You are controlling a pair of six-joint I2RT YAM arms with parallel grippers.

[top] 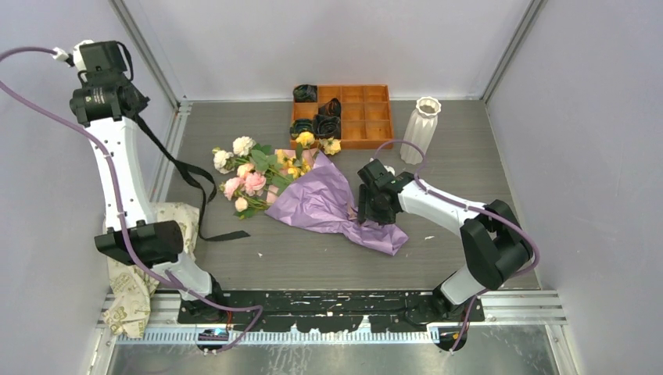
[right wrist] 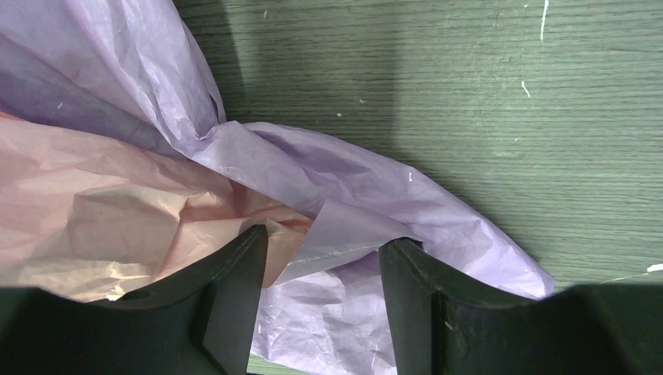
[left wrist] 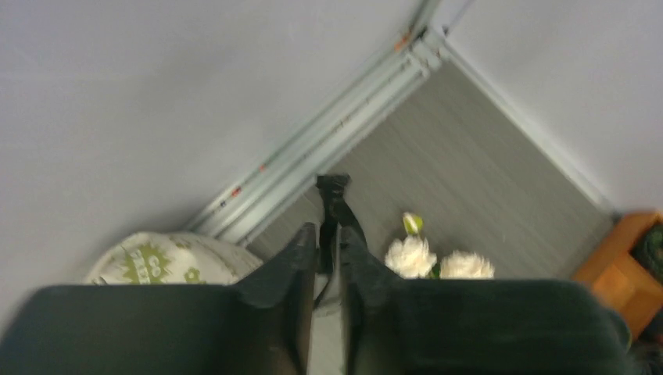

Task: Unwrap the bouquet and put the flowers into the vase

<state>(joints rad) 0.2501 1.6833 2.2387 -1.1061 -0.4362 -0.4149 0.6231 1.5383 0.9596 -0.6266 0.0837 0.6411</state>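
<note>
The bouquet's flowers lie on the table in pink, white and yellow, on green stems. Their purple paper is spread out to the right of them. The black ribbon hangs from my raised left gripper down to the table. In the left wrist view that gripper is just opening at the ribbon, above white roses. My right gripper rests on the paper's right end. In its wrist view it stands open astride a purple fold beside pink paper. The white ribbed vase stands upright at the back right.
An orange compartment tray with dark rolled rosettes sits at the back, just behind the blooms. Beige patterned crumpled paper lies by the left arm's base. Grey walls close in the table on three sides.
</note>
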